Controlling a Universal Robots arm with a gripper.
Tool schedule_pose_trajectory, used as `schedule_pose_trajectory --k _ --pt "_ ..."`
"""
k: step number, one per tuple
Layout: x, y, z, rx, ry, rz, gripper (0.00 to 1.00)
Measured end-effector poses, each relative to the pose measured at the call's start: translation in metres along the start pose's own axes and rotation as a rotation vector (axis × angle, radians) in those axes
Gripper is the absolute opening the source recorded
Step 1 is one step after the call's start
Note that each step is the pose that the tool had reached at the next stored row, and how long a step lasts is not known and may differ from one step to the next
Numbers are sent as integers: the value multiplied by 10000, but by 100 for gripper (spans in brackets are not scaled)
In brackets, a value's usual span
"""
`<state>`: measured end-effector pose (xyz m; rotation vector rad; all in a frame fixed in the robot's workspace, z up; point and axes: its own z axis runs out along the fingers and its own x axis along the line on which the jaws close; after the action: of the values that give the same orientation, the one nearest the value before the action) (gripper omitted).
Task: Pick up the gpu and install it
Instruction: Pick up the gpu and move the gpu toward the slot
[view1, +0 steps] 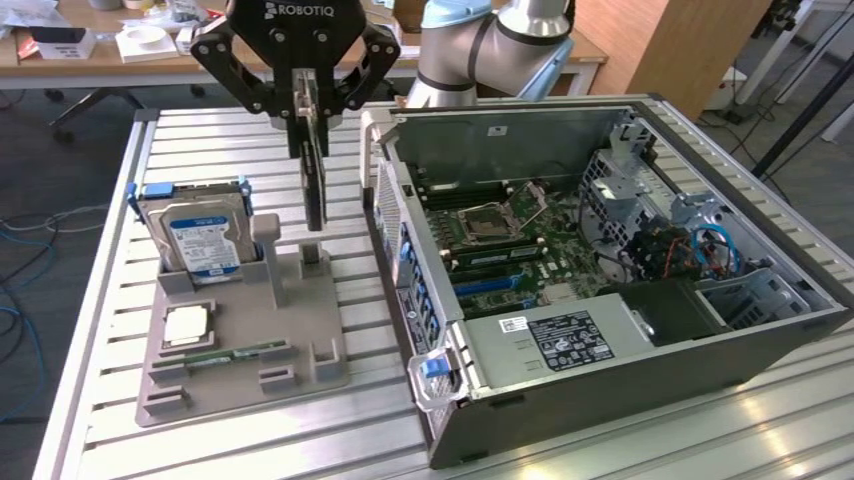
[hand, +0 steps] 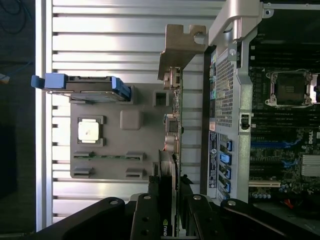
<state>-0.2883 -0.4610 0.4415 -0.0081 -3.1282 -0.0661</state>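
The gpu (view1: 314, 185) is a thin dark card hanging on edge, straight down from my gripper (view1: 310, 128), which is shut on its upper part. Its lower end sits just above the small slotted post (view1: 311, 256) of the grey holder plate (view1: 310, 335), beside the outer wall of the open computer case (view1: 400, 235). In the wrist view the gpu (hand: 173, 117) appears edge-on, with its pale metal bracket (hand: 182, 42) at the far end. The gripper (hand: 168, 197) clamps the card from both sides. The motherboard (view1: 514, 235) with blue slots (view1: 487, 287) lies exposed inside the case.
On the holder plate a silver hard drive (view1: 200, 235) with blue rails stands upright, a square processor chip (view1: 187, 325) lies flat, and a green memory stick (view1: 235, 354) sits in its groove. The slatted metal table (view1: 100, 330) runs around them. A desk with boxes stands behind.
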Motion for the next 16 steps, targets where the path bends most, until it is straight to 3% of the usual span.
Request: schedule_pose_trajectory --k 6,16 --pt "-28 0 -2 1 2 0 26" --pt "-237 1 -4 1 2 -1 26"
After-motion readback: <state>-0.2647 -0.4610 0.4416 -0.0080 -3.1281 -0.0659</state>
